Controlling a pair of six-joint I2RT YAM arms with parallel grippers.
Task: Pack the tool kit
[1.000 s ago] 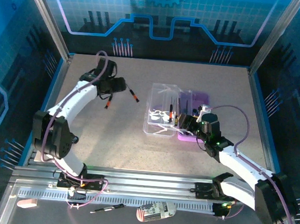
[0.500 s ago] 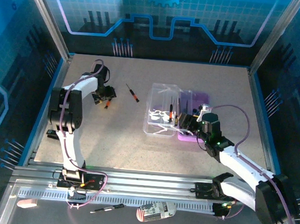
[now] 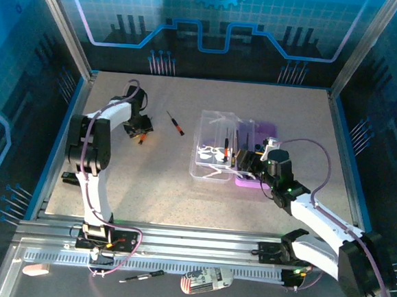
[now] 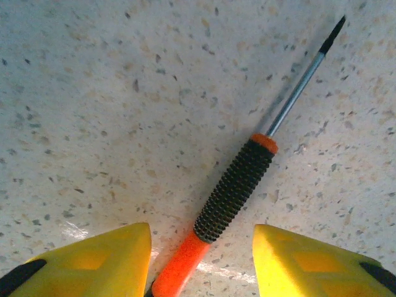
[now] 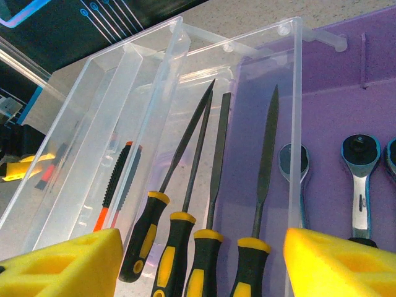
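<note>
The tool kit lies open at centre right, with its clear lid to the left and its purple base to the right. Several yellow-and-black handled tools and a black-and-orange screwdriver lie inside. My right gripper hangs open just over those handles, holding nothing. At the far left, my left gripper is low over the table and open. Its yellow fingers stand either side of a black-and-orange screwdriver, with gaps on both sides. Another screwdriver lies between the left gripper and the kit.
Ratchet wrenches rest in the purple base. On the front rail lie a loose screwdriver and a white crumpled packet. Blue enclosure walls ring the table, and open tabletop lies in front of the kit.
My left gripper has dropped down and slightly left over the loose screwdriver, and its fingers have drawn closer together. The right arm has stayed still.
</note>
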